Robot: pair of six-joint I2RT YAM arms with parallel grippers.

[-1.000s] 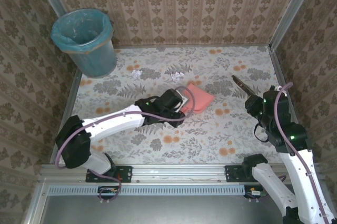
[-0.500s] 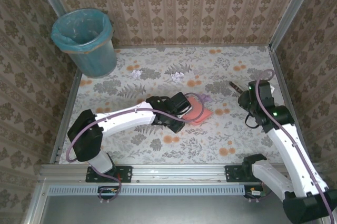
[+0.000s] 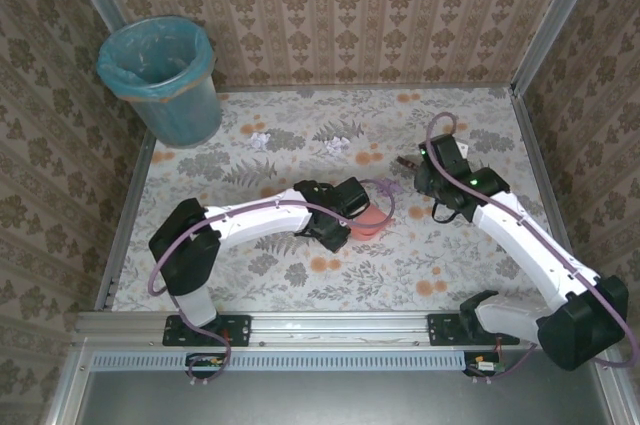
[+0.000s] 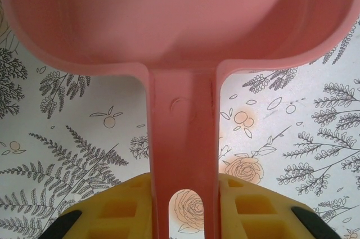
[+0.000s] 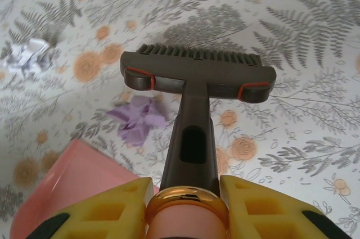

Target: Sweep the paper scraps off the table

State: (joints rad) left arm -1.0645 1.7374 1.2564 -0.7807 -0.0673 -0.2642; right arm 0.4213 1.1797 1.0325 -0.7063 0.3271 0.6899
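My left gripper [image 3: 347,207] [image 4: 183,197] is shut on the handle of a pink dustpan [image 3: 374,217] [image 4: 169,14], which lies on the table [image 3: 460,245] near its middle. My right gripper [image 3: 432,171] [image 5: 185,194] is shut on the handle of a dark brush [image 5: 197,70], whose head [image 3: 407,160] hovers just right of the pan. Among the paper scraps, a lilac wad [image 5: 138,120] lies between the brush head and the pan's lip [image 5: 67,188]. A white wad [image 5: 25,56] sits farther off. Two pale wads [image 3: 260,140] [image 3: 337,144] rest toward the back.
A teal-lined bin [image 3: 160,75] stands at the back left corner. Patterned walls close the table in at the back and both sides. The front half of the cloth, right of the left arm, is open room.
My right arm has swung left from the right edge toward the middle, bringing the brush beside the dustpan. My left arm has pushed the dustpan slightly nearer.
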